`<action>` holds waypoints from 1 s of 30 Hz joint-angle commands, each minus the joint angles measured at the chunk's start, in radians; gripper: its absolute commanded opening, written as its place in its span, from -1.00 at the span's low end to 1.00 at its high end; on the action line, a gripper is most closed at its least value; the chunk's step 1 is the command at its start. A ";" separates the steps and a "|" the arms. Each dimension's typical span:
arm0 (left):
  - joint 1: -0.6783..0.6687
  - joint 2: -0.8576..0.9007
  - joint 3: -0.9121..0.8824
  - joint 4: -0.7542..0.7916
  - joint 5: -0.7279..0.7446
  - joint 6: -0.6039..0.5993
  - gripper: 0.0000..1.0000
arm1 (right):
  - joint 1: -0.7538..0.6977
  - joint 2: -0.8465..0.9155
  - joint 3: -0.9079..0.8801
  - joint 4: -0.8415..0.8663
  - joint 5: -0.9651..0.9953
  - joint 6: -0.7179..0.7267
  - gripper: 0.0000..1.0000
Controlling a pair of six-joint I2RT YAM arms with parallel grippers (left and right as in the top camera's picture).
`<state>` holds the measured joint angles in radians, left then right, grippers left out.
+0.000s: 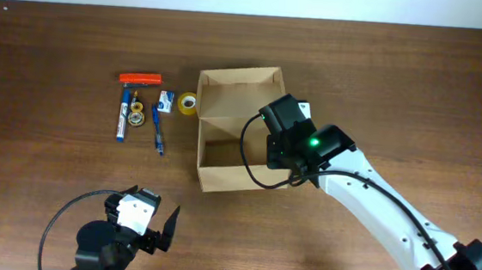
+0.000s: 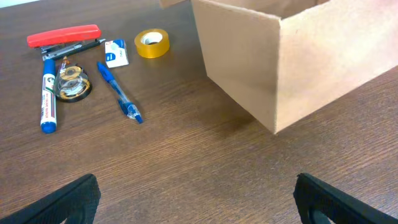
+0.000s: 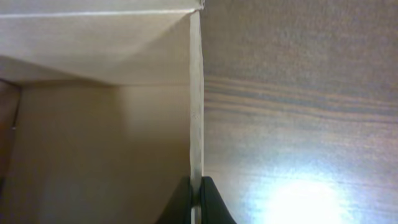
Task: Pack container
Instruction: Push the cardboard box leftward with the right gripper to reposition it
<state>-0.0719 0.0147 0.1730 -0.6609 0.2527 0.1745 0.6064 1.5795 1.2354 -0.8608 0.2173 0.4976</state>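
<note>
The tan cardboard container (image 1: 226,155) stands open at the table's middle, its flap lid raised at the far side. It also shows in the left wrist view (image 2: 298,62). My right gripper (image 1: 284,151) is shut on the container's right wall; in the right wrist view the fingers (image 3: 196,200) pinch the thin wall edge (image 3: 195,93), with the box's inside on the left. My left gripper (image 1: 158,223) is open and empty over bare table near the front left, and its fingers frame bare wood in the left wrist view (image 2: 199,199).
Left of the box lie a red stapler (image 1: 140,79), a blue marker (image 1: 123,115), a small clear tape roll (image 1: 137,114), a blue pen (image 1: 157,131), a white-blue eraser (image 1: 167,102) and a yellow tape roll (image 1: 188,104).
</note>
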 commanded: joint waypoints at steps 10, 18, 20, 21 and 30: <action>-0.004 -0.010 -0.006 0.002 -0.007 -0.009 0.98 | -0.072 -0.002 -0.007 0.049 0.041 0.039 -0.92; -0.004 -0.010 -0.006 0.002 -0.007 -0.009 0.99 | -0.077 -0.002 -0.007 0.050 0.019 0.031 -0.92; -0.004 -0.010 -0.006 0.002 -0.007 -0.009 0.99 | -0.077 -0.002 -0.007 0.049 0.019 0.032 0.11; -0.004 -0.010 -0.006 0.002 -0.007 -0.009 0.99 | -0.077 -0.002 -0.007 0.047 0.014 0.031 0.98; -0.004 -0.010 -0.006 0.002 -0.007 -0.009 0.99 | -0.077 -0.018 -0.007 -0.023 -0.011 0.031 0.98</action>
<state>-0.0719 0.0147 0.1730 -0.6609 0.2527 0.1745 0.5323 1.5791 1.2320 -0.8726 0.2165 0.5232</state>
